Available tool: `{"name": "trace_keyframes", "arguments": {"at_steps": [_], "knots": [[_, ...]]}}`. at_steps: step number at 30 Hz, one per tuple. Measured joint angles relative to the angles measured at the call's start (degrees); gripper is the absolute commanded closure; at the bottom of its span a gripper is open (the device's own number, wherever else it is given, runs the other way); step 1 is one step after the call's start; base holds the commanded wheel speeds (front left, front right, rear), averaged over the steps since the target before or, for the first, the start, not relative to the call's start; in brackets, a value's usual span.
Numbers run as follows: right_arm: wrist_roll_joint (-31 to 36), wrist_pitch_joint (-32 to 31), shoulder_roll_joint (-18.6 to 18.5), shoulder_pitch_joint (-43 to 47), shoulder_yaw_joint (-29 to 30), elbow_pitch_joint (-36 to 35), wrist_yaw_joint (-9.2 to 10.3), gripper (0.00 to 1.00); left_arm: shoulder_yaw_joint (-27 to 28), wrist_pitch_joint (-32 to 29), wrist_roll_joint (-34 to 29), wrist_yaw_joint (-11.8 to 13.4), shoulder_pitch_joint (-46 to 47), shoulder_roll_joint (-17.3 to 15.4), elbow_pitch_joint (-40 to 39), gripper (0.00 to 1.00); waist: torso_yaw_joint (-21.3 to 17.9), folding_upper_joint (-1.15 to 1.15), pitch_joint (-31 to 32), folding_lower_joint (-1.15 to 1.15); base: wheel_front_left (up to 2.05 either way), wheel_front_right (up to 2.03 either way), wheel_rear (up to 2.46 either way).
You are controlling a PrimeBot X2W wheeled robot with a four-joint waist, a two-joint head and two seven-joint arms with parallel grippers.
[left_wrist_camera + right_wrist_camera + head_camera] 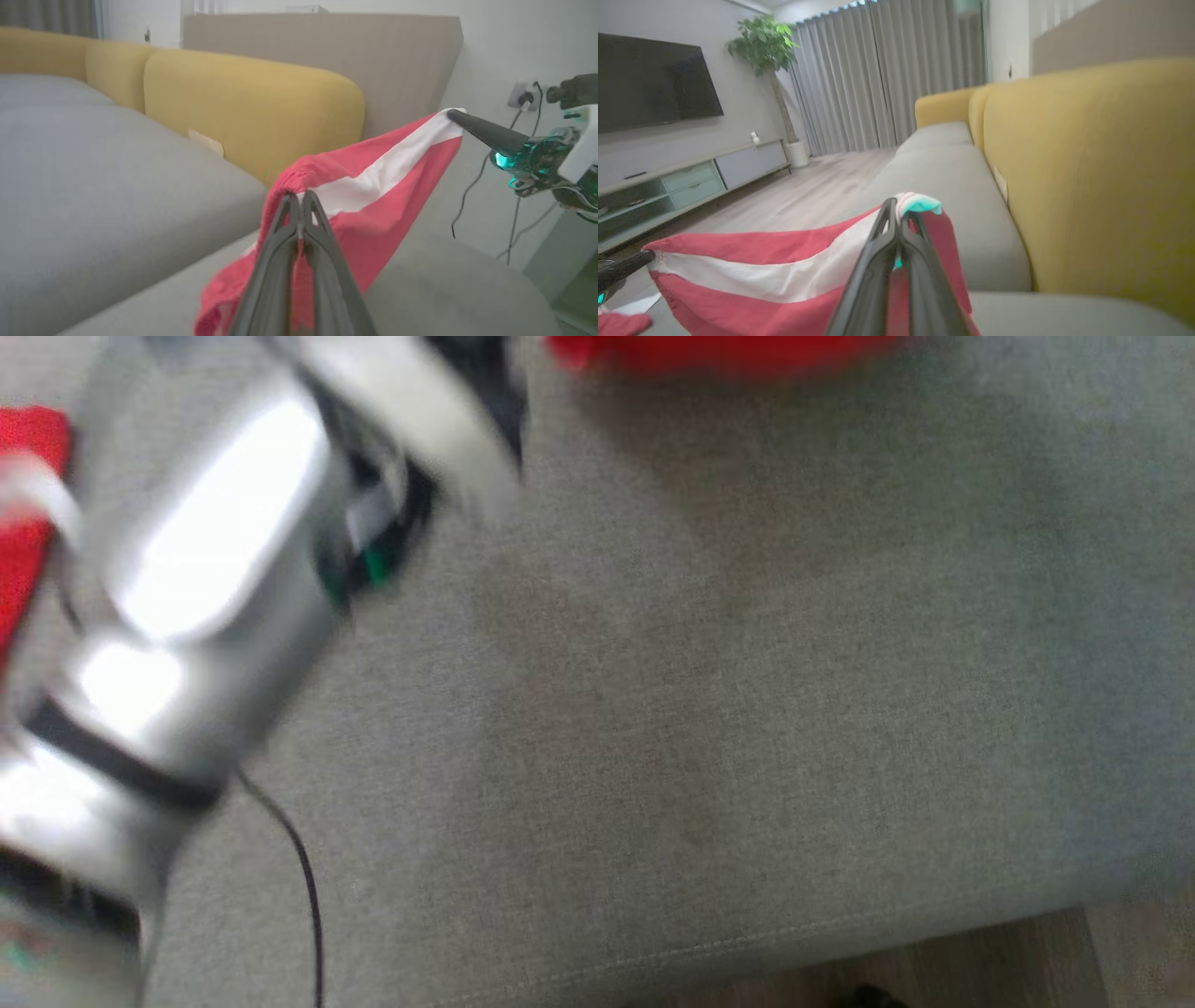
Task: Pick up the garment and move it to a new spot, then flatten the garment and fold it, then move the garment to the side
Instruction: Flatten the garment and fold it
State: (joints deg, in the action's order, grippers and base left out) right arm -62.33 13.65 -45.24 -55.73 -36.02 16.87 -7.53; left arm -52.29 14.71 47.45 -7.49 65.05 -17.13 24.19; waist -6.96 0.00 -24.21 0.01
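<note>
While stretched out, garment [369, 205] runs lengthwise left-right.

A grey sofa seat [93, 186] spreads beneath and to the left of the left fingers [275, 266]. Its yellow back cushions [252, 107] rise beyond their tips. A pale tag [206, 141] sits at the seam, ahead-left of the tips. The red garment [373, 205] hangs beside the fingers; whether it touches the seat is unclear.

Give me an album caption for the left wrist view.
Left pincer and right pincer, both shut, hold a red-and-white garment stretched above the grey sofa.
</note>
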Motion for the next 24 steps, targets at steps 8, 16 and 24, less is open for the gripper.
{"name": "trace_keyframes", "arguments": {"at_steps": [8,16,24], "knots": [[-6.71,0.34,-0.93,31.12,2.64,-6.45,-0.01,1.0,1.31,-0.01,-5.65,0.0,-27.29,-3.33,-8.58,1.0,1.51,0.0,6.03,-0.01,0.0,0.0,0.0],[-9.79,0.54,0.45,53.11,10.01,-10.82,0.0,1.0,5.42,-0.02,-11.52,-0.08,-46.21,-3.49,-12.33,1.0,3.58,0.0,11.82,-0.01,0.0,0.0,0.0],[-9.59,0.54,0.22,66.29,14.58,-19.22,-0.01,1.0,10.06,-0.02,-15.79,-0.08,-55.79,-3.5,-16.07,1.0,6.45,0.0,14.23,-0.01,0.0,0.0,0.0]]}}
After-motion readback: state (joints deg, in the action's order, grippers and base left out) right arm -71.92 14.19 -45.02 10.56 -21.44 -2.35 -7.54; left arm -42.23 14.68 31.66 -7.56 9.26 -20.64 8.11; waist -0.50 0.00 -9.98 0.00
